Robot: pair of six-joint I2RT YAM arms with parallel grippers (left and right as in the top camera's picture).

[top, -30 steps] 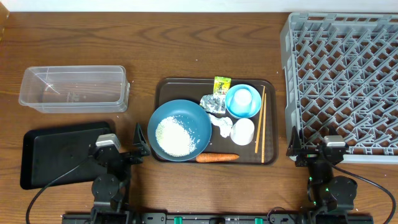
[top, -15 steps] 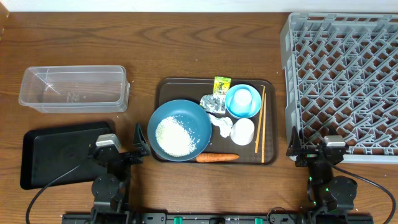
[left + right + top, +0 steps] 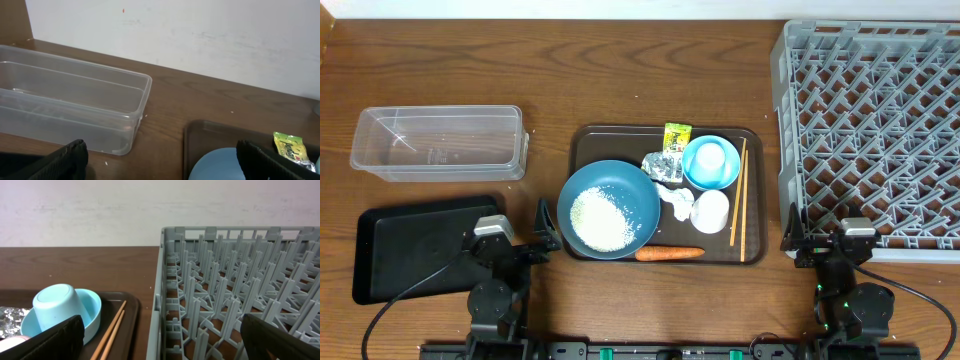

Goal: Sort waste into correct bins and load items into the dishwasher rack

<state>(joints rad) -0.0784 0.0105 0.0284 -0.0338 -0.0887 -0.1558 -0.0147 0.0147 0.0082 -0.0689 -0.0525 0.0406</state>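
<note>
No legible text; only blurred dark print on the yellow-green wrapper (image 3: 289, 146).

**Brown Tray on a Wooden Tabletop**

A brown serving tray (image 3: 610, 145) with rounded corners lay flat on the dark wood-grain tabletop (image 3: 620, 70), about midway along its width and toward the near edge. Beyond the tray, a white wall (image 3: 570, 8) ran along the tabletop's far edge. Far to the tray's left, at the far corner, a light-brown edge (image 3: 324, 35) poked into view, too cropped to identify.

Grey rack (image 3: 870, 120), dark-blue plate (image 3: 620, 195)
</note>
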